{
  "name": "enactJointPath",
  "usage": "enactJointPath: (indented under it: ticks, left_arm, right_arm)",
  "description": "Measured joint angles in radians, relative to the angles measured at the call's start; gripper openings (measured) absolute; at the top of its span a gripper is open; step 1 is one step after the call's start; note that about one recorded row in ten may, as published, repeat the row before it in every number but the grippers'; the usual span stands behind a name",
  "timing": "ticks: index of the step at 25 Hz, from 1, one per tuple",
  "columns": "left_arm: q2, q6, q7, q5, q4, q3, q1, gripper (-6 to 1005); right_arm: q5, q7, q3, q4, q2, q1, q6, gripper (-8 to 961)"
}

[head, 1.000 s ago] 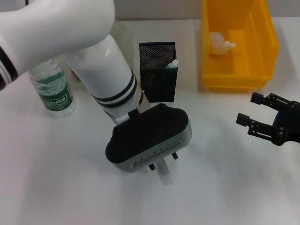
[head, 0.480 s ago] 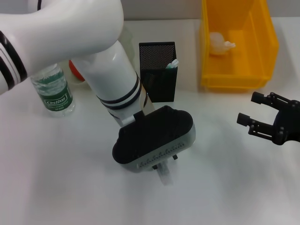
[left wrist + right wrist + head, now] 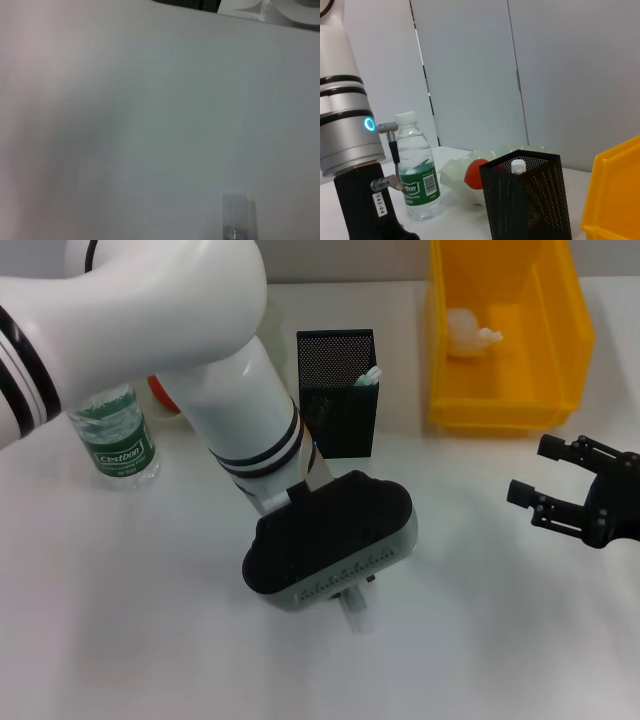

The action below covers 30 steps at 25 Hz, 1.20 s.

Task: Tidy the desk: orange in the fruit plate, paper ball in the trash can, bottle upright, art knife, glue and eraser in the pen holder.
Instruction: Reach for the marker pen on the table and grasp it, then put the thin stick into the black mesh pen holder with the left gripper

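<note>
Done: crumpled white paper ball (image 3: 470, 332) in yellow plastic bin (image 3: 560, 350), clear bottle (image 3: 113, 435) upright. Left claw (image 3: 352, 612) over small pale item (grip: cannot tell); right claw (image 3: 548, 483) spread, idle.

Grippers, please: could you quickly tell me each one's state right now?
Left gripper: low over the table, state cannot be told.
Right gripper: open, empty.

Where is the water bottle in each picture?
Head view: the water bottle stands upright at the far left, beside the left arm.
Left wrist view: not in it.
Right wrist view: the bottle stands left of centre, near the orange.
Shared landmark: the black mesh pen holder, seen in the head and right wrist views.
</note>
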<state>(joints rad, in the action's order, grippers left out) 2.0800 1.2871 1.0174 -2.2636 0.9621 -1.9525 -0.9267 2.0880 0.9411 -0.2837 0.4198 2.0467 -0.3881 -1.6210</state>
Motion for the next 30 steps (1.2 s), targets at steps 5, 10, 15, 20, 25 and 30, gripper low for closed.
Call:
enactJointPath:
  ticks: [5,10,15,20,25,30]
  left_arm:
    - [0.0,-0.01,0.007,0.0,-0.005,-0.013,0.0,354]
    - [0.0,-0.023,0.016,0.0,-0.008,-0.029,0.0,336]
    - [0.0,-0.025,0.025,0.0,-0.008,-0.037,0.0,310]
    - [0.0,-0.035,0.031,0.0,-0.007,-0.048,-0.002,291]
    - [0.0,-0.037,0.032,-0.001,-0.009,-0.054,-0.008,266]
    - [0.0,-0.023,0.032,0.003,-0.007,-0.046,-0.011,203]
  right_arm:
    - [0.0,-0.001,-0.001,0.005,0.002,-0.002,0.0,791]
    - [0.0,-0.012,-0.002,0.005,0.004,-0.002,0.0,791]
    - [0.0,-0.013,-0.002,0.005,0.004,0.001,0.0,791]
    - [0.0,-0.015,-0.002,0.005,0.004,0.0,0.0,792]
    - [0.0,-0.016,-0.002,0.005,0.002,0.0,-0.002,792]
    - [0.0,-0.016,-0.002,0.005,0.001,0.0,-0.002,792]
